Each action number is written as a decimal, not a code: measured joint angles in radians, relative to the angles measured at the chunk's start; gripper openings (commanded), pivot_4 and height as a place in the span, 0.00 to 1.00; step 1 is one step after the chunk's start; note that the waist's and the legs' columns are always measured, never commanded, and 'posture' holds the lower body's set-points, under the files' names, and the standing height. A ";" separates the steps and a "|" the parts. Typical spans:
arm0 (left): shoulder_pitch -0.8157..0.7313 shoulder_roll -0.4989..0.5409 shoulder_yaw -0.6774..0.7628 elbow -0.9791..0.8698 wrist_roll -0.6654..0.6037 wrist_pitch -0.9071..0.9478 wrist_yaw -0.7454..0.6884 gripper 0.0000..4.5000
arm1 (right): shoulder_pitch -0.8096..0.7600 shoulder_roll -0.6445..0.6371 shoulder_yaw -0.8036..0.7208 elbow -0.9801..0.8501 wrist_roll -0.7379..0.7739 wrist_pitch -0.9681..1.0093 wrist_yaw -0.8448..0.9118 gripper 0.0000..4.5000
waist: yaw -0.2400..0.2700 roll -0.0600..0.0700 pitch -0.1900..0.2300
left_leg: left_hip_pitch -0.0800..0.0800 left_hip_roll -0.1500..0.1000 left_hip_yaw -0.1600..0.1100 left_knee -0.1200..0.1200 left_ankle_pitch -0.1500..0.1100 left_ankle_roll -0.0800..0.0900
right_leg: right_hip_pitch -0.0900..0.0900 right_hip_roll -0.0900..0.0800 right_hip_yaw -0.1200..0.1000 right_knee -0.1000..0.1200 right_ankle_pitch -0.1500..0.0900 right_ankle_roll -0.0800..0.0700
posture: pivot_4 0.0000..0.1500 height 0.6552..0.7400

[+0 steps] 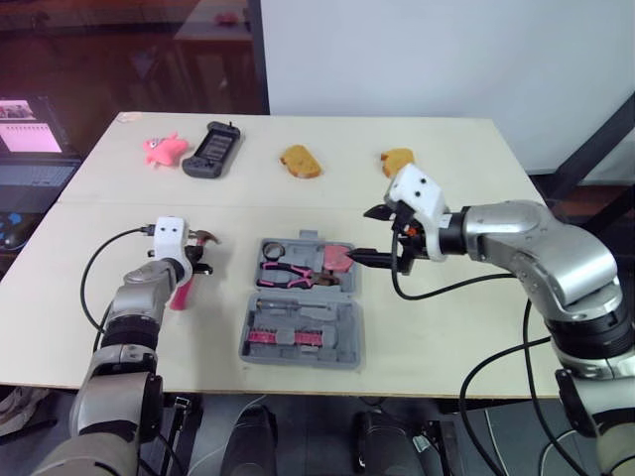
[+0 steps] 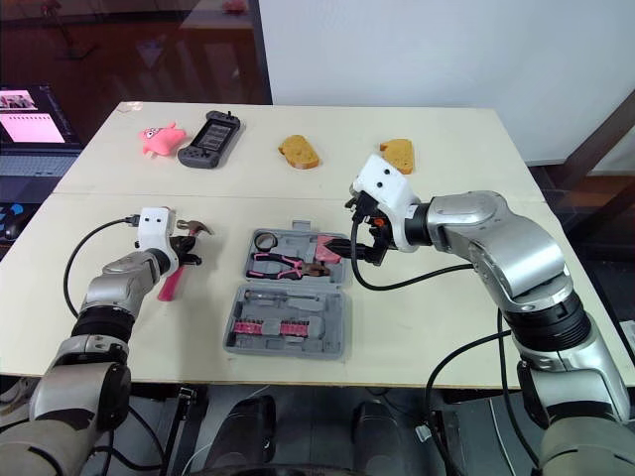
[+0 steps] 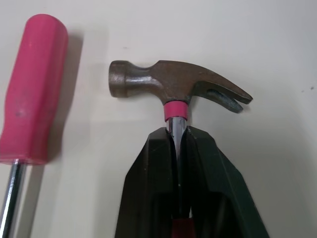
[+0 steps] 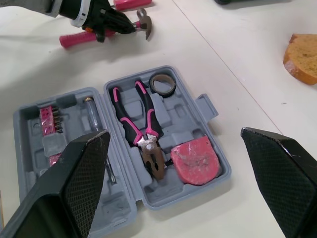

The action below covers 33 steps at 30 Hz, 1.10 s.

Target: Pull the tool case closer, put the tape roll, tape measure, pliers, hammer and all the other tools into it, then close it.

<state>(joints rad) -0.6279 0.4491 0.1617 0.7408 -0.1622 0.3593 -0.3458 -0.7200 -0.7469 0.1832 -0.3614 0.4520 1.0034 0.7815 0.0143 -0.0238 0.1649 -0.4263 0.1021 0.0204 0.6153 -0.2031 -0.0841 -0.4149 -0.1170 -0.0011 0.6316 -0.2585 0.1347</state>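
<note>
Tool case (image 1: 256,349) lies open nearest the robot; pliers (image 4: 143,131), tape roll (image 4: 162,84) and tape measure (image 4: 195,161) sit in its far half. Left of it, the left gripper (image 3: 177,136) pinches the hammer (image 3: 173,87) on the steel neck just under the head, beside a screwdriver (image 3: 32,99). Hammer is stiff and head-heavy, neck probably slippery, so this hold seems right. Right gripper (image 1: 364,234) hangs spread above the case's far right.

table (image 1: 119,188) | open tool case (image 1: 303,337) | pink screwdriver (image 3: 29,94) | pink toy (image 1: 164,149) | controller (image 1: 211,149) | bread piece (image 1: 300,162) | second bread piece (image 1: 397,160)
</note>
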 measured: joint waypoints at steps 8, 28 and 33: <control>0.077 0.036 -0.015 -0.210 -0.004 0.139 -0.065 0.01 | -0.001 0.007 0.003 0.018 -0.016 -0.016 0.010 1.00 | -0.003 -0.001 0.001 | -0.001 0.000 0.000 0.000 0.000 0.000 | -0.002 0.000 0.000 0.000 0.000 0.000 | 1.00 0.77; -0.022 0.433 -0.533 -0.992 -0.125 0.379 -0.883 0.01 | 0.269 -0.305 -0.158 -0.126 0.070 -0.121 0.280 1.00 | 0.001 0.000 0.005 | -0.010 0.000 0.000 0.003 0.001 -0.001 | -0.010 0.000 0.001 0.001 0.000 0.000 | 1.00 0.77; -0.177 0.281 -0.729 -0.931 -0.063 0.456 -0.912 0.01 | 0.358 -0.316 -0.224 -0.205 0.096 -0.078 0.241 1.00 | 0.001 0.001 0.005 | -0.017 0.000 -0.002 0.014 -0.001 0.003 | -0.010 0.000 0.001 0.001 0.000 0.000 | 1.00 0.77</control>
<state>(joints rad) -0.8047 0.7297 -0.5678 -0.1900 -0.2247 0.8157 -1.2574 -0.3619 -1.0633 -0.0409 -0.5666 0.5479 0.9254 1.0220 0.0157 -0.0233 0.1702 -0.4432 0.1020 0.0186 0.6295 -0.2041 -0.0815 -0.4252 -0.1170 -0.0004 0.6324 -0.2587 0.1346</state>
